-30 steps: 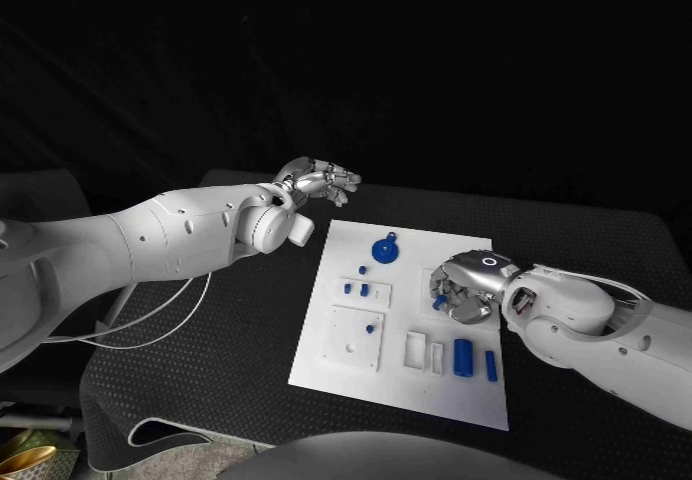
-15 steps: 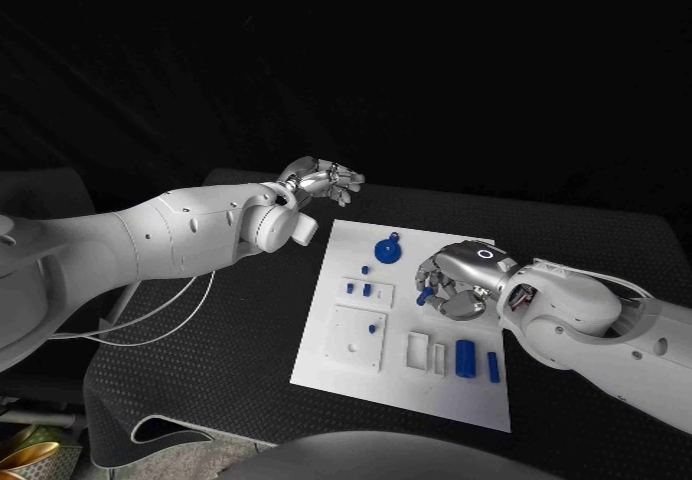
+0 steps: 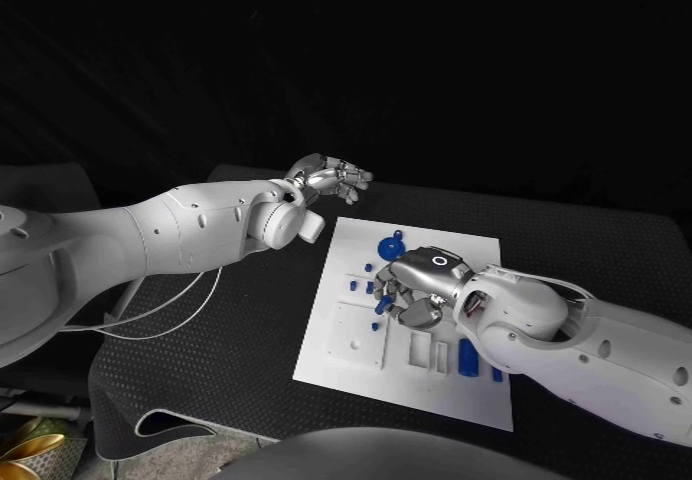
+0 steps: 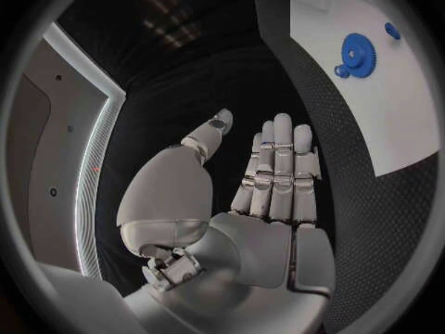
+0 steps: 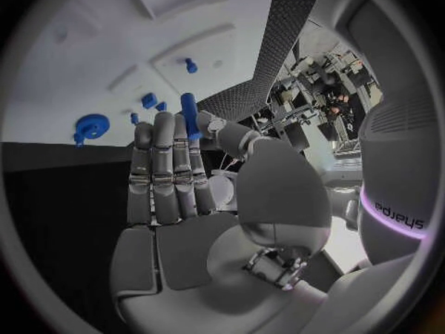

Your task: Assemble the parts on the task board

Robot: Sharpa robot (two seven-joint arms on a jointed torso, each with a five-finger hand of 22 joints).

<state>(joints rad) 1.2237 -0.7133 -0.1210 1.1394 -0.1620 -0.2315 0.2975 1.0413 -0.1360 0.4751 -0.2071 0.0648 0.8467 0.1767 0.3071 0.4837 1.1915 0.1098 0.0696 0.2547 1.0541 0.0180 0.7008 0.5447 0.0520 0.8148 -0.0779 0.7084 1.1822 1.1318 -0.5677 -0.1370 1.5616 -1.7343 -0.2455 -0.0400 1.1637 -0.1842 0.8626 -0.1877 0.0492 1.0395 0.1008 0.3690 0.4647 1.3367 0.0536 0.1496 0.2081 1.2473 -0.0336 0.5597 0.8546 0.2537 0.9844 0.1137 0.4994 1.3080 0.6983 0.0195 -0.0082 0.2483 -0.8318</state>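
The white task board (image 3: pixel 411 392) lies in the middle of the black table. My right hand (image 3: pixel 414 296) hovers over the board's left half and pinches a short blue peg (image 3: pixel 384 304) between thumb and a finger; the right wrist view shows the peg (image 5: pixel 189 116) upright at the fingertips of that hand (image 5: pixel 185 193). A blue gear (image 3: pixel 389 248) lies at the board's far end, also seen as the gear (image 4: pixel 357 50) from the left wrist. My left hand (image 3: pixel 330 180) is raised beyond the board's far left corner, fingers straight and holding nothing.
Two long blue pieces (image 3: pixel 464 356) lie at the board's near right beside white slotted blocks (image 3: pixel 418 348). A white square plate (image 3: pixel 352 336) sits on the board's near left. Small blue pegs (image 5: pixel 148 100) stand near the gear. White cables (image 3: pixel 159 325) trail off the table's left.
My right hand has carried the blue peg leftward across the board, from its right side to over its left half. The left hand has barely moved.
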